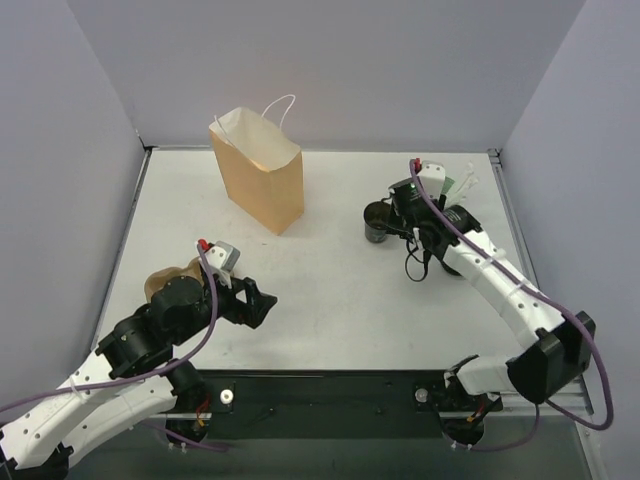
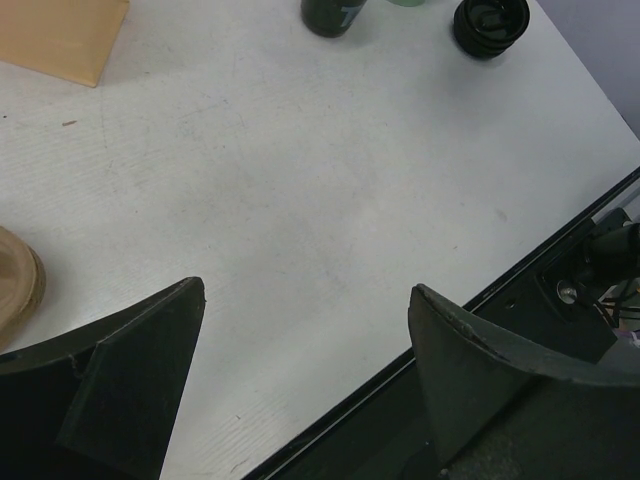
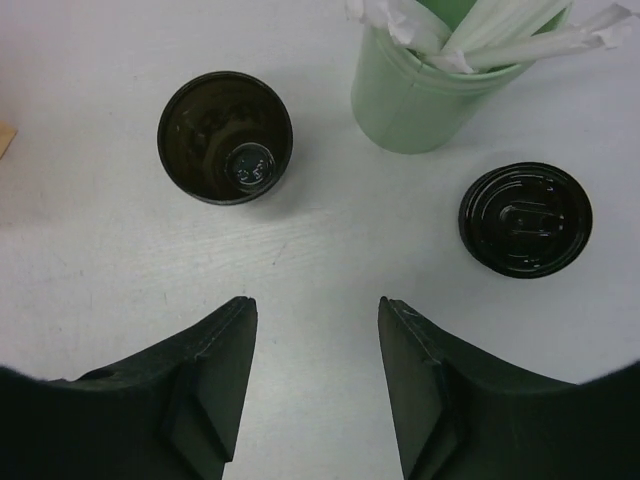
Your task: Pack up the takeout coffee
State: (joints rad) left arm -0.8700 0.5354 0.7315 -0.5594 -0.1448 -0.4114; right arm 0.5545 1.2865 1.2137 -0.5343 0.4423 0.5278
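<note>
The takeout coffee cup, dark, round and uncovered, is standing on the right of the white table. Its embossed black plastic lid is lying apart near a pale green cup of white sticks. The right gripper is hovering above, jaws apart and empty. The left gripper is gaping wide beside a pulp tray, and a tan paper bag is standing upright behind.

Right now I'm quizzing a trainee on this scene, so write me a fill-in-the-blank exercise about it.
1. The dark cup has no ___ on it.
2. Of the dark cup and the green cup, the sticks stand in the ___ one.
3. The bag stands ___.
4. The left gripper and right gripper both hold ___.
Missing words: lid, green, upright, nothing.
</note>
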